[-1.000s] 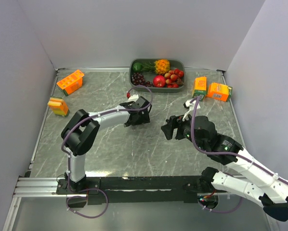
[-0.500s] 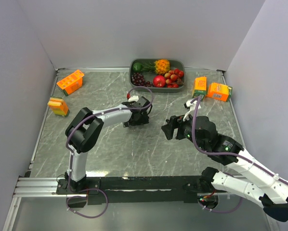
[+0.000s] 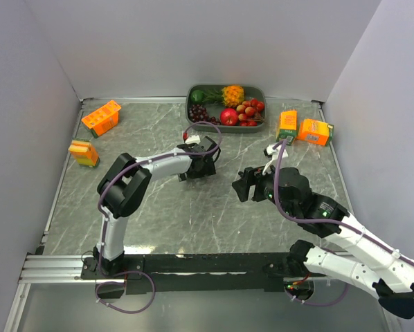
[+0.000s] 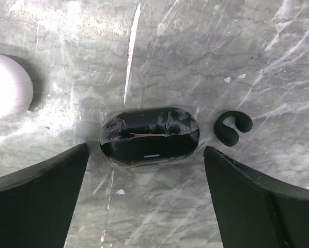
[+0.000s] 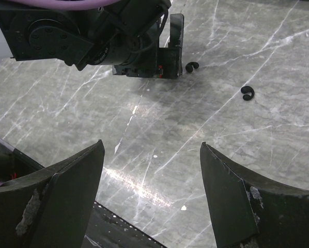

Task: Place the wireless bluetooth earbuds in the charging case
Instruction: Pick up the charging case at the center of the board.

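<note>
A black pill-shaped charging case lies on the marble table and looks closed. It sits just ahead of my left gripper, which is open and empty, hovering low with a finger to each side. One black hook-shaped earbud lies just right of the case. Part of a white case shows at the left edge. In the right wrist view two black earbuds lie beside the left gripper. My right gripper is open and empty, a short way off. No white earbuds are in view.
A grey tray of fruit stands at the back centre. Two orange cartons sit at the back right. Two more sit at the left. White walls close in the table.
My left arm has shifted slightly, its elbow moving right and its gripper edging toward the back. The right arm has not moved.
</note>
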Robot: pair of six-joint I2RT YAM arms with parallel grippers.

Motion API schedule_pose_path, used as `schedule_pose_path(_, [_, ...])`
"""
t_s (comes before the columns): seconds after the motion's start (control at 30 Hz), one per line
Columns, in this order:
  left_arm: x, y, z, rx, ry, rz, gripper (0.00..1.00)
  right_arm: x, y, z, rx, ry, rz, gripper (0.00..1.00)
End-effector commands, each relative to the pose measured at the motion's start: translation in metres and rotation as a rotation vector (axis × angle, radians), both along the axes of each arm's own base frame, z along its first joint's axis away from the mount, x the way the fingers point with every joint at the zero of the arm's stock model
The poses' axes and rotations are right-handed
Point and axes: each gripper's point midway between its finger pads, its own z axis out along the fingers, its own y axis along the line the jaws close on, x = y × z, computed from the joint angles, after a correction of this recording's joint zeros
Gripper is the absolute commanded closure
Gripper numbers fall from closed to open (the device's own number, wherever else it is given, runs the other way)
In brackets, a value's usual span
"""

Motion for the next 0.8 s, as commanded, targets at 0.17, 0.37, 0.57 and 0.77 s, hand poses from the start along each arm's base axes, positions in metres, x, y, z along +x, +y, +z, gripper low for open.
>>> schedule_pose_path(0.17, [-0.003, -0.011, -0.002, -0.019, 0.014, 0.052, 0.02, 0.003, -0.003, 0.002, 0.009, -0.03, -0.01, 0.18])
schedule_pose_path(0.37, [-0.002, -0.007, -0.012, 0.023, 0.032, 0.12, 0.04, 0.001, -0.006, 0.001, 0.008, -0.036, -0.009, 0.18])
schedule_pose_path(0.57, [-0.003, 0.001, -0.018, 0.072, 0.047, 0.176, 0.05, -0.001, -0.007, 0.001, 0.009, -0.044, -0.008, 0.18])
schedule_pose_path(0.77, [-0.005, 0.003, -0.025, 0.086, 0.064, 0.211, 0.08, -0.001, -0.008, -0.002, 0.012, -0.042, -0.009, 0.18])
